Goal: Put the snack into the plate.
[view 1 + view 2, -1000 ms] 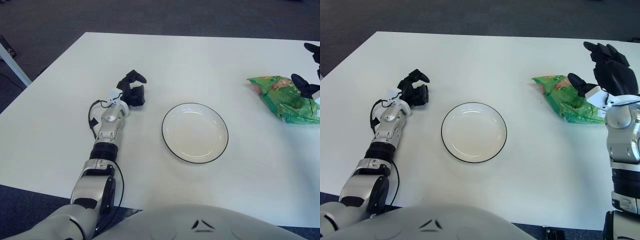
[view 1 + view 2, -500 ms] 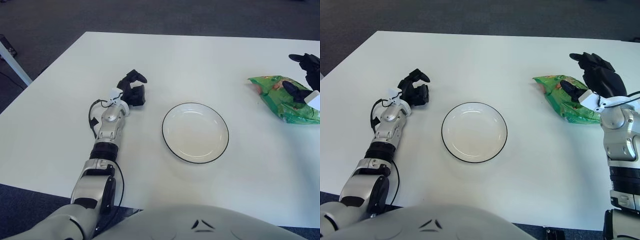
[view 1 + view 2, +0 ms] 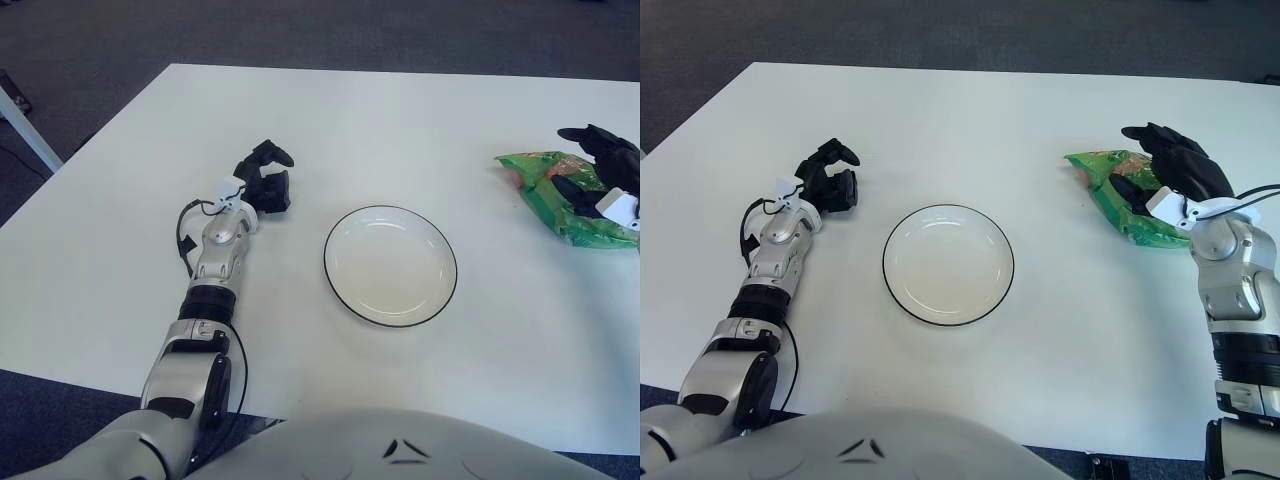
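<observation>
A green snack bag (image 3: 1095,176) lies on the white table (image 3: 1040,110) at the right. My right hand (image 3: 1145,160) hovers right over it, black fingers (image 3: 1160,140) spread across its top and the thumb against its near side, covering the bag's right half. The bag still lies flat on the table. An empty white plate (image 3: 948,265) with a dark rim sits at the middle of the table, well left of the bag. My left hand (image 3: 830,180) shows to the left of the plate, fingers curled and holding nothing.
Dark carpet lies beyond the table's far edge (image 3: 990,68). A white table leg (image 3: 25,125) stands at the far left. My own torso (image 3: 870,445) fills the bottom of the view.
My right hand has moved left and down from beside the bag onto it, fingers now draped over its top. The bag, the plate and my left hand have stayed put.
</observation>
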Robot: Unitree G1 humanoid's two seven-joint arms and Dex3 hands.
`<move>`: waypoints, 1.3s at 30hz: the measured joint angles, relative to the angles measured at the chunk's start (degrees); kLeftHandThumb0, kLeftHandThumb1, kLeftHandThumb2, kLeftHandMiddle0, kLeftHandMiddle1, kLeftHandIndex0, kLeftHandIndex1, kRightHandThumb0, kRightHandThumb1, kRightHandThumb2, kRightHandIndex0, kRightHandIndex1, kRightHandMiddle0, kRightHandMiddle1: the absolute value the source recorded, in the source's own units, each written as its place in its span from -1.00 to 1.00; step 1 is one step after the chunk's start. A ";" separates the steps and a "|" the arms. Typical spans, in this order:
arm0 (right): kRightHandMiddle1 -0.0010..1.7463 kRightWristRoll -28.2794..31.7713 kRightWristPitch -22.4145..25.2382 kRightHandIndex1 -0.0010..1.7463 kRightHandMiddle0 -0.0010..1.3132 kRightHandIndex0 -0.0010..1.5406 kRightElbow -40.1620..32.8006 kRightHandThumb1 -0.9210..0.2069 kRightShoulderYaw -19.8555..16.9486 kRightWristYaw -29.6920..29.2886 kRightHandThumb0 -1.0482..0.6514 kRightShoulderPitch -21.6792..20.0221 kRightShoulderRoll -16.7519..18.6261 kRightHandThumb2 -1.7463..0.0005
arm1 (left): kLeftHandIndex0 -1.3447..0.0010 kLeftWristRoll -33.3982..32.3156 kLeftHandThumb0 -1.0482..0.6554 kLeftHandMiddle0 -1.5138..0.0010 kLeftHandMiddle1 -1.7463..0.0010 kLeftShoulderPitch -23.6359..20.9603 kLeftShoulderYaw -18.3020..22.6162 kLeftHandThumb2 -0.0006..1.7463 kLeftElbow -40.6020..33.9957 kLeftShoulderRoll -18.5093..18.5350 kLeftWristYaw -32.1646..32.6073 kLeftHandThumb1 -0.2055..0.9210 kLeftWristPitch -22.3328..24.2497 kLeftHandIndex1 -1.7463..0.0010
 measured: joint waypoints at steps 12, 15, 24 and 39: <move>-0.40 -0.98 -0.07 -1.00 -1.00 -1.00 3.10 -1.00 3.51 1.30 -0.98 -1.52 -0.04 -0.18 | 0.14 0.07 -0.32 -0.57 -1.00 -0.14 0.09 0.45 0.00 0.01 0.13 0.00 0.07 -1.00; -0.41 -1.21 0.34 -1.00 -1.00 -1.00 3.48 -1.00 4.18 1.94 -0.98 -2.02 -0.11 -0.16 | 0.14 0.07 -0.31 -0.55 -1.00 -0.21 0.18 0.45 0.14 0.03 0.13 0.00 0.01 -1.00; -0.35 -1.54 0.32 -1.00 -1.00 -1.00 7.64 -1.00 6.01 2.53 -0.98 -4.53 -0.23 -0.11 | 0.15 0.05 -0.31 -0.52 -1.00 -0.61 0.25 0.44 1.13 0.04 0.13 0.02 -0.64 -1.00; -0.22 -1.50 4.10 -1.00 -1.00 -1.00 10.88 -1.00 6.64 2.28 -0.95 -5.85 -0.14 -0.03 | 0.16 -0.04 -0.31 -0.53 -1.00 -1.21 0.66 0.43 2.46 0.36 0.09 0.03 -1.63 -1.00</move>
